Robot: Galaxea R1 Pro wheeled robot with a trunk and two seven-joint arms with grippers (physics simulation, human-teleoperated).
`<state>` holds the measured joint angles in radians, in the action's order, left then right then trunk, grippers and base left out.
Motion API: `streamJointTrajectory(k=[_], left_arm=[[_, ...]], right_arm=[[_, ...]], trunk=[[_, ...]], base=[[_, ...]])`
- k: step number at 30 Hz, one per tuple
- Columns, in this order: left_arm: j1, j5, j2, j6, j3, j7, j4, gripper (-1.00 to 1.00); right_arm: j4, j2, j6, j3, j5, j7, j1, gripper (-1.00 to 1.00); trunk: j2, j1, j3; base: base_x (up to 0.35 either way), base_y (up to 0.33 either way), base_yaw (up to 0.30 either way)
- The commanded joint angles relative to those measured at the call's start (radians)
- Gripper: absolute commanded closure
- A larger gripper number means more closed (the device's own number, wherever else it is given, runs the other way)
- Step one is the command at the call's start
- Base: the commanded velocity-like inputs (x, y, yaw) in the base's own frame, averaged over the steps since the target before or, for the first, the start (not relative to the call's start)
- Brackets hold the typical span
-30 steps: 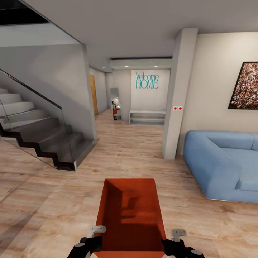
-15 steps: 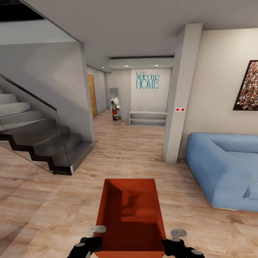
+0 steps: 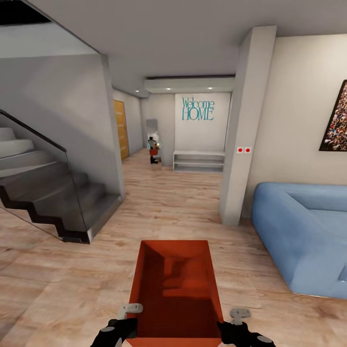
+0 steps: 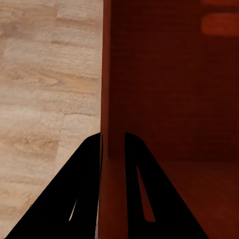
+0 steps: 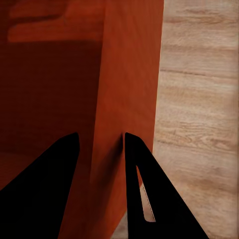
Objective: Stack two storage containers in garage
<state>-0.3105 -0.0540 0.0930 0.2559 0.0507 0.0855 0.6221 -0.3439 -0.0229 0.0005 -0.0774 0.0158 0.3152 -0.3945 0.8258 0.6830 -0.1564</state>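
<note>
The bin [image 3: 176, 289] was held between both arms, long axis pointing ahead, each side wall clamped by left gripper [image 4: 112, 149] and right gripper [image 5: 99, 149].

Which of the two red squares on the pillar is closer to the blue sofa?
The right-hand red square on the pillar; the other sits on the staircase side, farther from the blue sofa.

A dark staircase [image 3: 53, 197] with a glass balustrade is seen at 9 o'clock. A blue sofa [image 3: 303, 231] is set at 3 o'clock, a framed picture [image 3: 337, 120] hung above it. At 12 o'clock, teal "Welcome HOME" lettering [image 3: 198, 108] is mounted over a low white shelf [image 3: 199, 160], with a white pillar [image 3: 246, 130] at 1 o'clock and an orange-brown door [image 3: 121, 129] at 11 o'clock.
</note>
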Motion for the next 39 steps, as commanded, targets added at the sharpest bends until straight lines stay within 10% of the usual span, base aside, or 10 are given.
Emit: streamJointTrajectory(k=[1, 39], left_arm=[[-0.001, -0.012, 0.001, 0.005, 0.003, 0.007, 0.014, 1.00], [-0.001, -0.012, 0.001, 0.005, 0.003, 0.007, 0.014, 1.00]], right_arm=[[0.003, 0.021, 0.000, 0.010, 0.004, 0.015, 0.000, 1.00], [0.003, 0.021, 0.000, 0.010, 0.004, 0.015, 0.000, 1.00]], trunk=[[0.001, 0.001, -0.002], [0.001, 0.001, -0.002]], base=[[0.327, -0.085, 0.000], [0.327, -0.002, 0.000]])
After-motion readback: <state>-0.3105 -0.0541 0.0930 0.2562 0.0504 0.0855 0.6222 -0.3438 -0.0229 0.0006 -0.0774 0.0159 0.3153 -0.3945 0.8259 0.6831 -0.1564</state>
